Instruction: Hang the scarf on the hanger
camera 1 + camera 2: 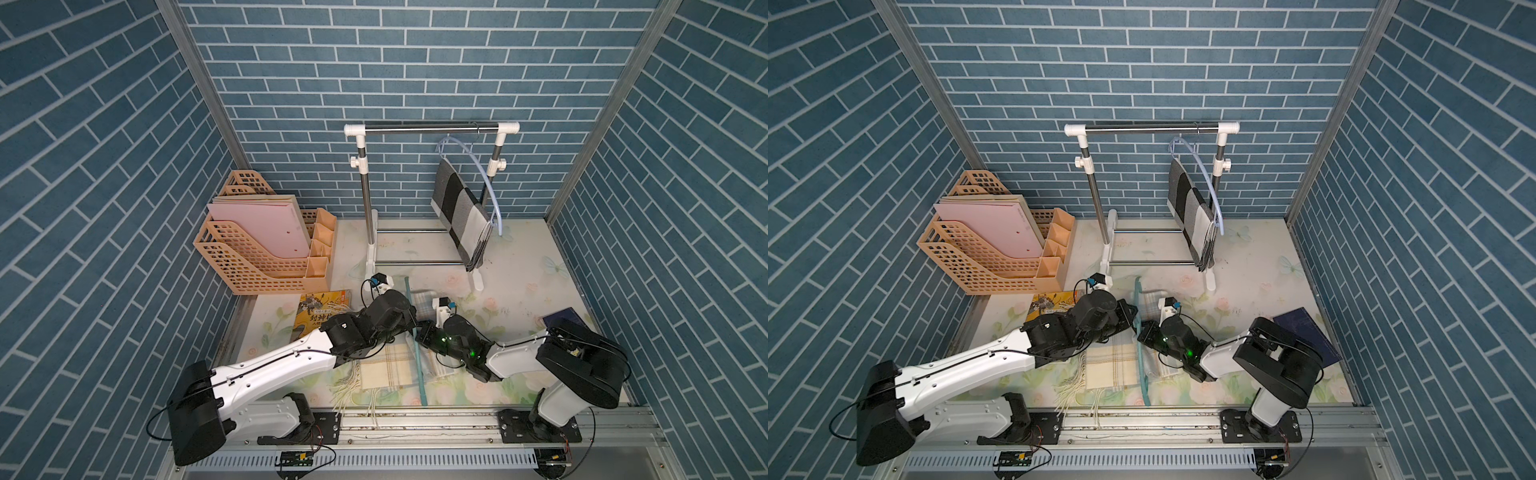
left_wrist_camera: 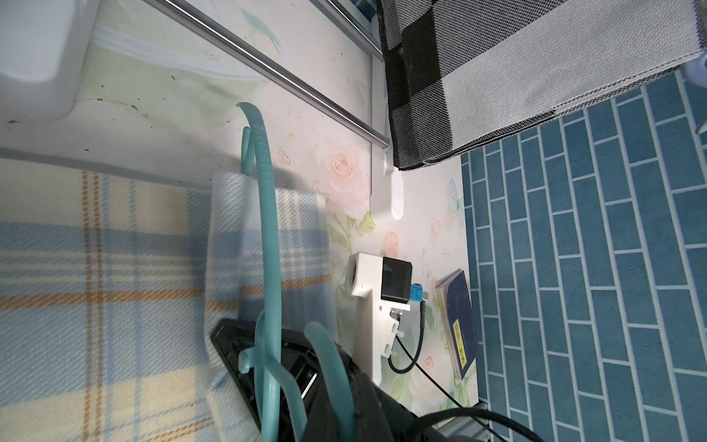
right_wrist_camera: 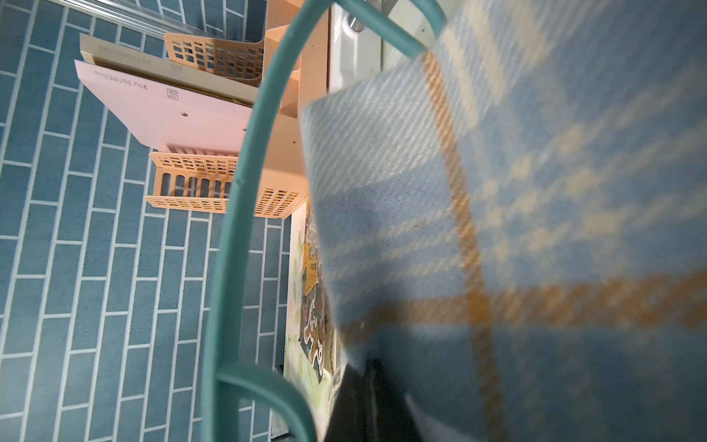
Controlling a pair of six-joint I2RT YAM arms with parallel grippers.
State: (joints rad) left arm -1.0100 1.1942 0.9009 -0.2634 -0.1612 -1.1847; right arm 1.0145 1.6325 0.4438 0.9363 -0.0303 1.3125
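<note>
In both top views the cream, blue and orange plaid scarf (image 1: 386,365) (image 1: 1113,363) lies on the table's near middle, its fringe toward the front rail. A teal hanger (image 1: 420,374) (image 1: 1142,374) crosses it, slightly off the table, with cloth on both sides of it. My left gripper (image 1: 411,322) reaches in from the left and is shut on the hanger (image 2: 267,229). Facing it across the hanger, my right gripper (image 1: 422,334) is shut on a fold of the scarf (image 3: 535,191), which hangs beside the hanger's loop (image 3: 237,210). The arms hide the fingertips from above.
A clothes rack (image 1: 432,129) stands at the back, carrying a pale blue hanger with a grey and black checked scarf (image 1: 457,208). A peach file organiser (image 1: 257,249) is at the left, a yellow book (image 1: 320,311) beside my left arm, and a dark blue book (image 1: 565,320) at the right.
</note>
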